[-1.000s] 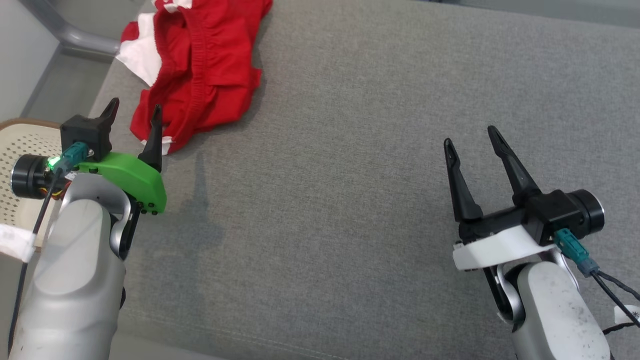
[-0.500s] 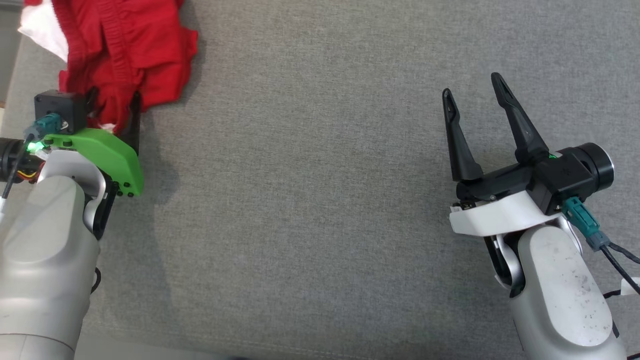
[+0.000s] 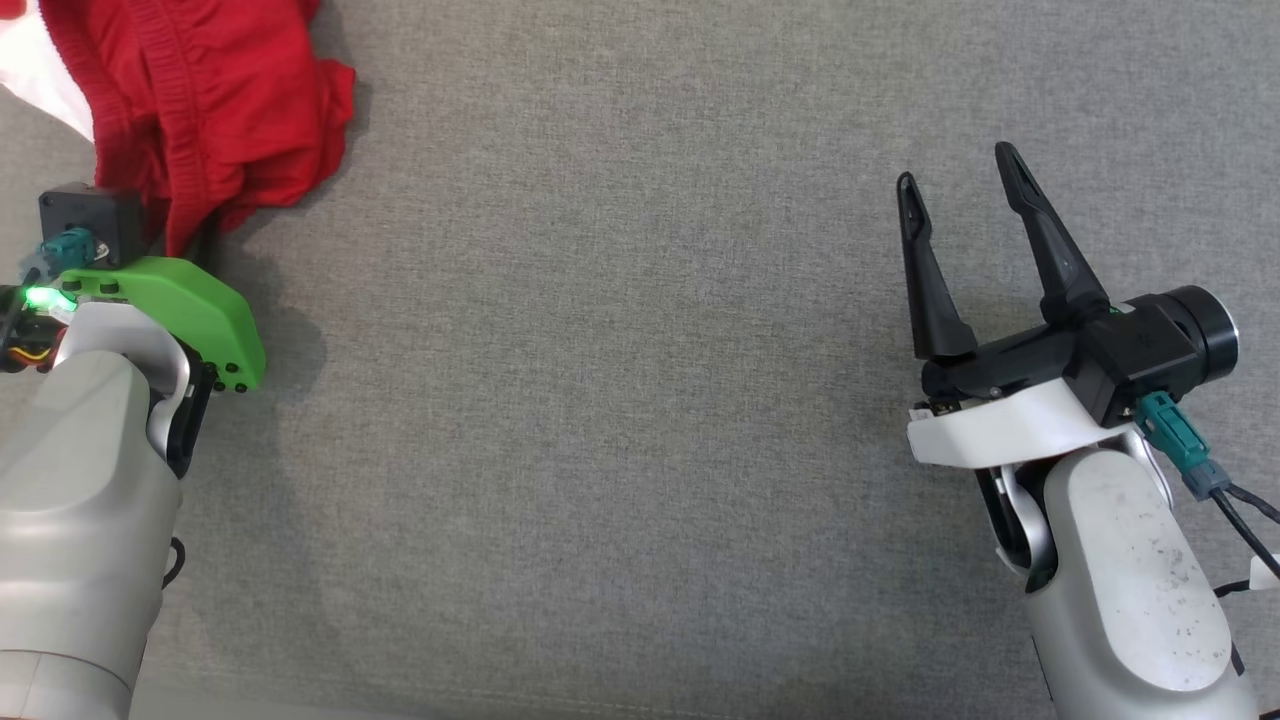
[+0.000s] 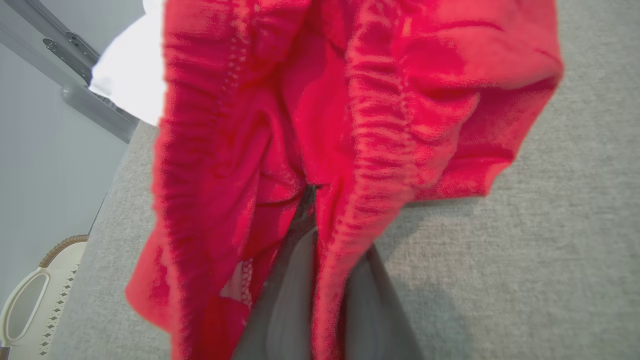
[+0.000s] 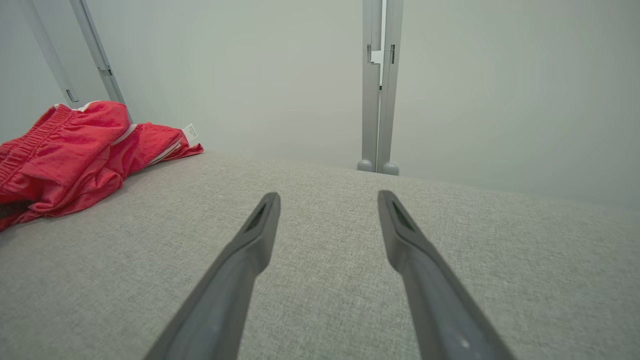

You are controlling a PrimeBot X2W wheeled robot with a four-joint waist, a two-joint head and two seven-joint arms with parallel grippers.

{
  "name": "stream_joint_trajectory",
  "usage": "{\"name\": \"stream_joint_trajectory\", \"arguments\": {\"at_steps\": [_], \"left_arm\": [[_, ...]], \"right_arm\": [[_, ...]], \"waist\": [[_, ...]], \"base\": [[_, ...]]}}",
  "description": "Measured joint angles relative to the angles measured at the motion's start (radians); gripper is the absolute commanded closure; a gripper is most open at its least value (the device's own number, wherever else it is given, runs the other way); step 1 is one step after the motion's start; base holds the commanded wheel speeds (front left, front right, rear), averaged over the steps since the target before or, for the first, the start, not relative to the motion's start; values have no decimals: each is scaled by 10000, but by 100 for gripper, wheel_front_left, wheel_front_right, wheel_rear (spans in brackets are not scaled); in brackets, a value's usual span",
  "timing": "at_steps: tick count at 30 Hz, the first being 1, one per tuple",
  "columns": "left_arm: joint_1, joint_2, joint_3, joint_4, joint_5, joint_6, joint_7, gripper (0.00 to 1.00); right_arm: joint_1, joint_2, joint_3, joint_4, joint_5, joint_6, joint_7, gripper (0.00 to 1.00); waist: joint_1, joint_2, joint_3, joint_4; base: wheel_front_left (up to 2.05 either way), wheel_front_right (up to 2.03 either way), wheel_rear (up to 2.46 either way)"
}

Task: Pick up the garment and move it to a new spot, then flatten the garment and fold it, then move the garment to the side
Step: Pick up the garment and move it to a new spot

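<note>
Far left of the grey upholstered surface (image 3: 640, 420): red garment (image 3: 210, 100), crumpled in a heap, white panel (image 3: 40, 95) showing at its outer edge; well apart from the open middle.
Left gripper (image 4: 312, 215): closed tight on a fold beside the gathered elastic band, cloth draped over both fingers (image 4: 285, 310); pinched at the near edge, probably so as to lift or drag the heap toward the middle.
Right gripper (image 3: 956, 165): spread wide, holding nothing, hovering over bare fabric far to the right; likely held back, ready for a second corner after the move.
Step in hand: pick-up; grip made, lift not yet evident.
Grip quality: single bunched pinch, number of layers caught impossible to tell; likely to hang unevenly when raised.
Around: pale wall and grey metal post (image 5: 377, 85) behind the surface; pale perforated object with brown rim (image 4: 30, 305) off the left edge, chair or basket, cannot tell which.
In the way: nothing between heap and centre; metal rail (image 4: 95, 107) just beyond the garment, a snag risk only if swung outward.
</note>
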Motion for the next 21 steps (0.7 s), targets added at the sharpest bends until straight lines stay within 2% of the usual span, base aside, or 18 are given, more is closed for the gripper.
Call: {"name": "stream_joint_trajectory", "arguments": {"at_steps": [8, 21], "left_arm": [[-45, 221, -224, -339, -213, 0, -656, 100], [215, 383, -704, -2355, 257, 104, -911, 100]], "right_arm": [[158, 0, -56, 100, 130, 0, 0, 0], [843, -2, -297, 267, 667, 0, 0, 0]], "waist": [[0, 0, -539, 103], [0, 0, -1999, 22]], "base": [[0, 0, 0], [0, 0, 0]]}}
